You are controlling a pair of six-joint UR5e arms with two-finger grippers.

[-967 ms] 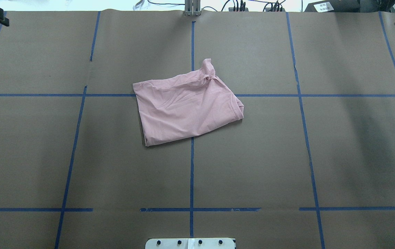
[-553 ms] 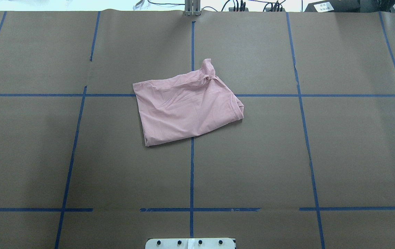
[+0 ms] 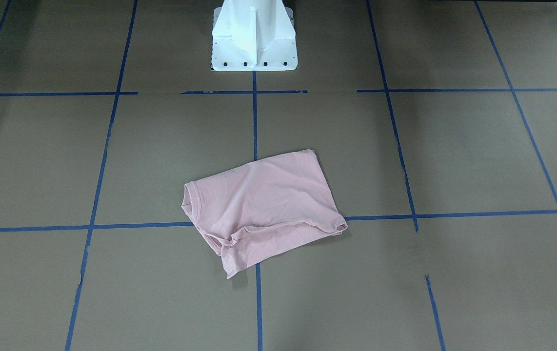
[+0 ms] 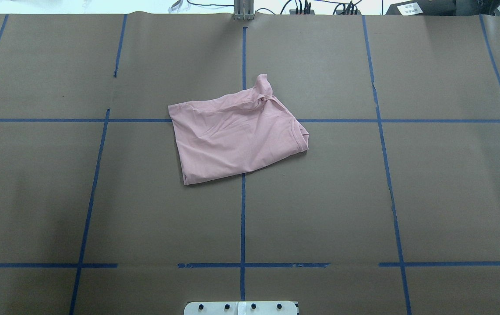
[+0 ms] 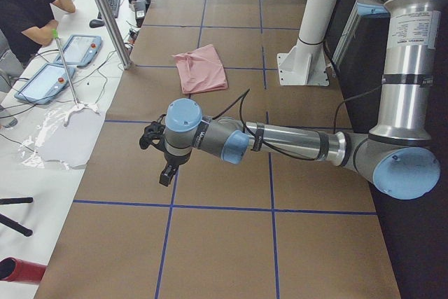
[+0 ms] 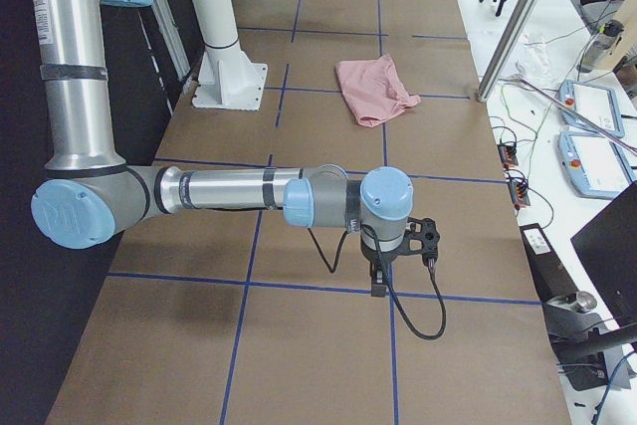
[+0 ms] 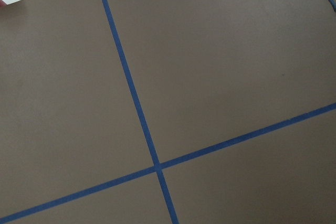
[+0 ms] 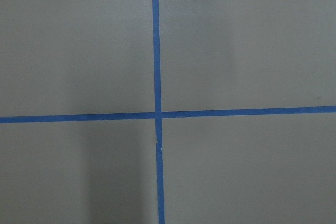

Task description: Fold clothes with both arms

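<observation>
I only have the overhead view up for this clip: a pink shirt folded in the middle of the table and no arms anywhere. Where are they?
Observer: The left arm is stretched out high at the robot's far left, well clear of the shirt.
Operator: And the other one?
Observer: The right arm does the same on the far right, its wrist above a crossing of blue tape.
Operator: Is either one carrying cloth?
Observer: No. Both wrist cameras show only brown paper and that tape.
</observation>
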